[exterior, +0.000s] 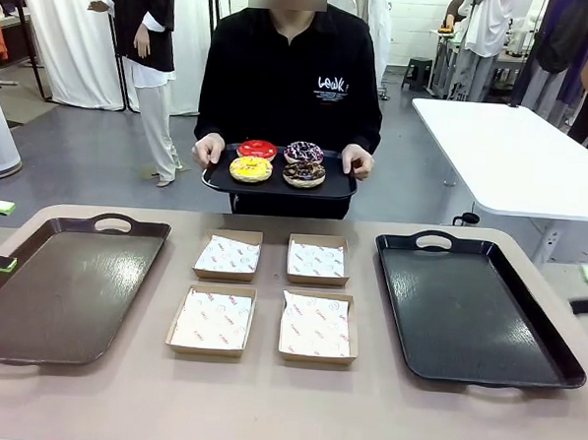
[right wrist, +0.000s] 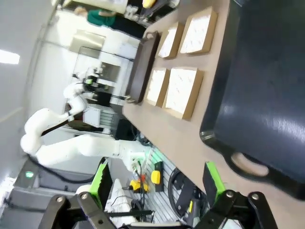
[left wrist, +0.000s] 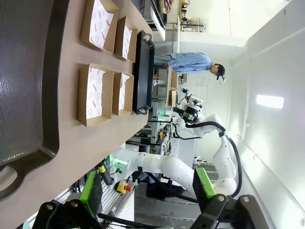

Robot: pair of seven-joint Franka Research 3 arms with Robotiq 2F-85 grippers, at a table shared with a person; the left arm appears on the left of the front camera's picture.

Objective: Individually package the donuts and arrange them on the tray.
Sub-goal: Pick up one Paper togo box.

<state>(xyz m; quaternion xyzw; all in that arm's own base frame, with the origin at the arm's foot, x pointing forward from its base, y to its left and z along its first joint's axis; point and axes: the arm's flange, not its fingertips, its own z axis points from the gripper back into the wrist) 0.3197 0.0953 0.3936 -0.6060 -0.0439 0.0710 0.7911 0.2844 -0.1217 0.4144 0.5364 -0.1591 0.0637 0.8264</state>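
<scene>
Four donuts point(exterior: 303, 173) in a two-by-two cluster on a small black serving tray point(exterior: 276, 187), off the table, carried at waist height by the person at the far side. One hand point(exterior: 208, 149) gripping one short end, the other hand point(exterior: 357, 161) the opposite end. Far row: red donut point(exterior: 257, 149) on the left, white-and-purple sprinkled donut point(exterior: 303, 152) on the right. Near row: yellow sprinkled donut point(exterior: 250, 168) on the left, chocolate donut point(exterior: 303, 173) on the right. All four lying flat and packed close, possibly touching, though too small here to be sure.

Nearer the camera, on the tan table point(exterior: 264, 416), four shallow cardboard boxes in a square, each lined with printed white paper: far-left box point(exterior: 228, 255), far-right box point(exterior: 318, 260), near-left box point(exterior: 212, 320), near-right box point(exterior: 318, 328). Narrow gaps between them, none touching.

Flanking the boxes, a large brown tray point(exterior: 64, 287) on the left and a large black tray point(exterior: 472, 308) on the right, both flat, with handles at the far and near ends.

At the left side of the table, clear of the brown tray, left gripper point(left wrist: 147, 191) spread wide, green pads well apart, pinching nothing. At the right side, clear of the black tray, right gripper point(right wrist: 157, 186) spread just as wide, likewise gripping nothing.
</scene>
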